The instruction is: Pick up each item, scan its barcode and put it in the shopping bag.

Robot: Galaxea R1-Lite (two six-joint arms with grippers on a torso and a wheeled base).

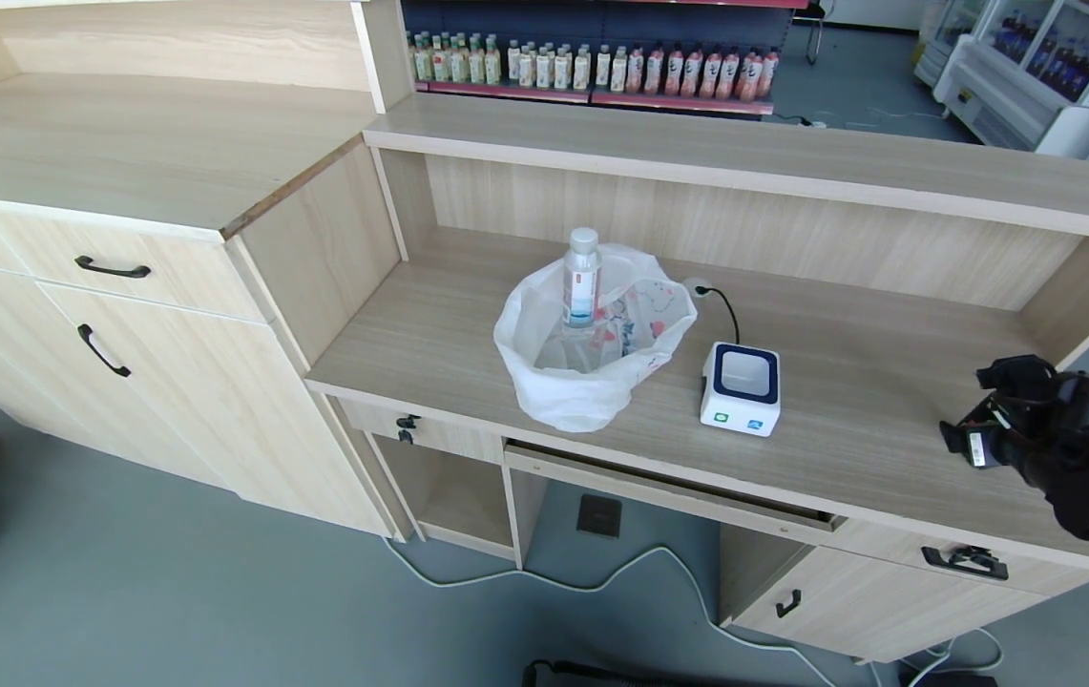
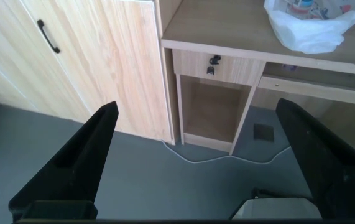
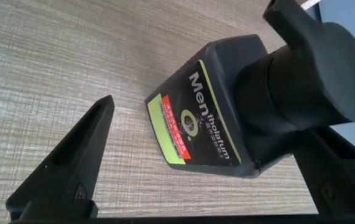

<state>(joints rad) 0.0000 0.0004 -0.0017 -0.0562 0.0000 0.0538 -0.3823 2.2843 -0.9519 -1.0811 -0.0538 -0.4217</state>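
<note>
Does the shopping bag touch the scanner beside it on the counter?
Apart. The head view shows a strip of bare counter between the shopping bag and the scanner.

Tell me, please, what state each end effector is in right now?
Left end effector: open, holding nothing.
Right end effector: open, fingers around the black bottle lying on the counter, not gripping it.

Bold white lettering across the black bottle (image 3: 217, 78) lying on the wooden counter (image 3: 53, 56), beside a green panel and a red strip of fine print too small to make out. Two small square icons, green and blue, on the scanner (image 1: 741, 387). Red-and-white label on the water bottle (image 1: 582, 281) in the shopping bag (image 1: 554, 396), print illegible.
</note>
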